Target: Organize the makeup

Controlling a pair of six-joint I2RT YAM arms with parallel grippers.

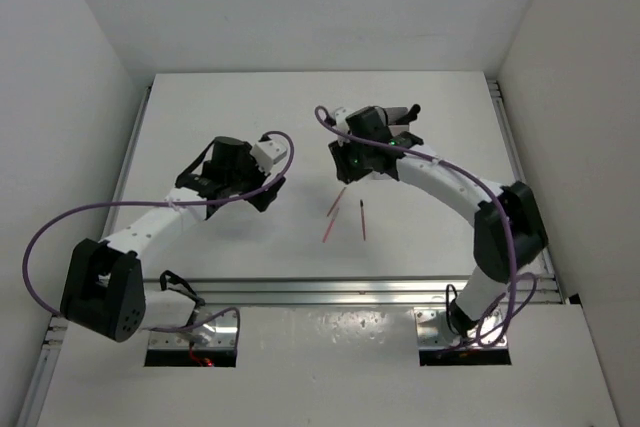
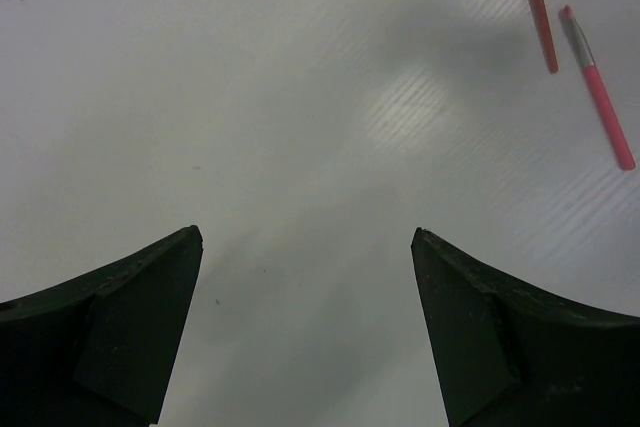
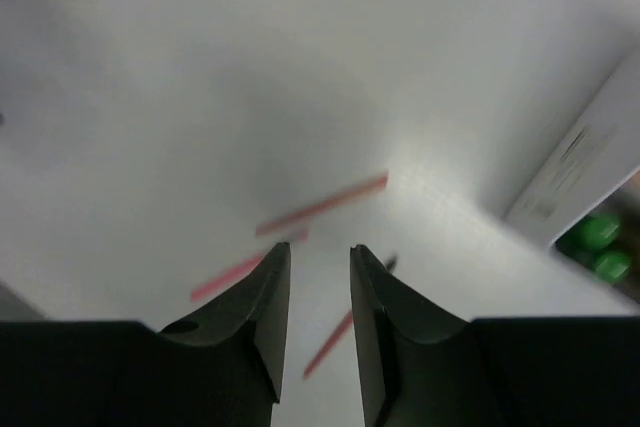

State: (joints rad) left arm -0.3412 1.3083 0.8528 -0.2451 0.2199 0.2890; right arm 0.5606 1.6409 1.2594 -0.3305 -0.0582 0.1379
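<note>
Three thin pink/red brushes lie loose on the white table: one (image 1: 335, 200), one (image 1: 328, 227) and one (image 1: 362, 219). My right gripper (image 1: 343, 165) hovers just above and behind them. In the right wrist view its jaws (image 3: 320, 247) stand narrowly open and empty, with the blurred brushes (image 3: 322, 205) below and beyond the tips. Green bottles (image 3: 600, 232) show at that view's right edge. My left gripper (image 1: 268, 193) is wide open and empty (image 2: 305, 235) over bare table. An orange-red brush (image 2: 537, 7) and a pink brush (image 2: 600, 92) lie far ahead to its right. The sponges, lipstick and copper tube are out of view.
A white rectangular box (image 3: 585, 162) holds the green bottles at the right of the right wrist view. The table (image 1: 230, 117) is walled by white panels, with a metal rail along its near edge (image 1: 330, 292).
</note>
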